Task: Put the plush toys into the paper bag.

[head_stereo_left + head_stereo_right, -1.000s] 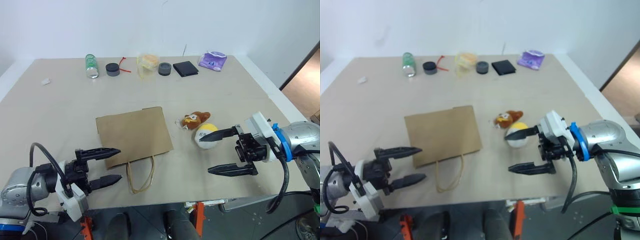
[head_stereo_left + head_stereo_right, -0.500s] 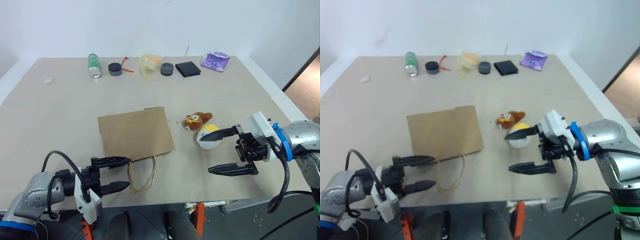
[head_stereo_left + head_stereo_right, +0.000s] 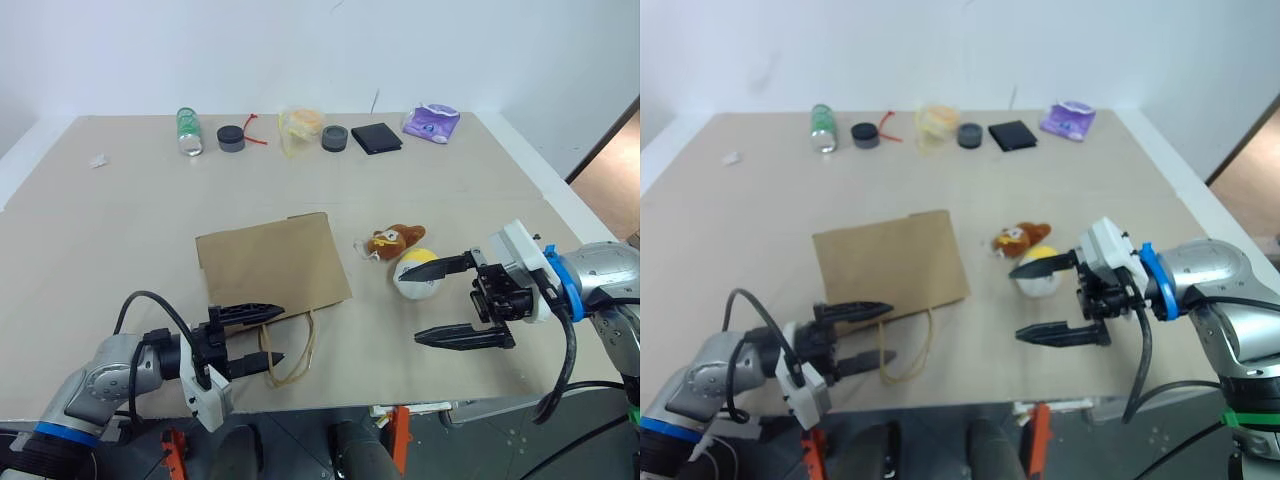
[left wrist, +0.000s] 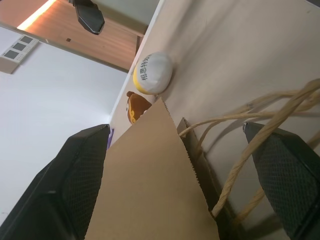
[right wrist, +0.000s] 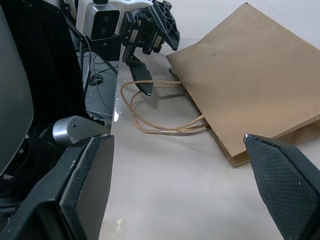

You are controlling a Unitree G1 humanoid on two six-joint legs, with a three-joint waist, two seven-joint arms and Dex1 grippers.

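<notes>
Two plush toys, a brown bear [image 3: 392, 240] and a white-and-yellow ball [image 3: 415, 274], are seen on the desk [image 3: 120, 230] just beside the flat paper bag [image 3: 270, 263]. The left end effector [image 3: 260, 334], spread wide and empty, is positioned at the bag's cord handles [image 3: 285, 352]; the right end effector [image 3: 455, 300], equally wide, is held near the ball. Opening the bag is judged the step in hand; a handle must next be gripped.
</notes>
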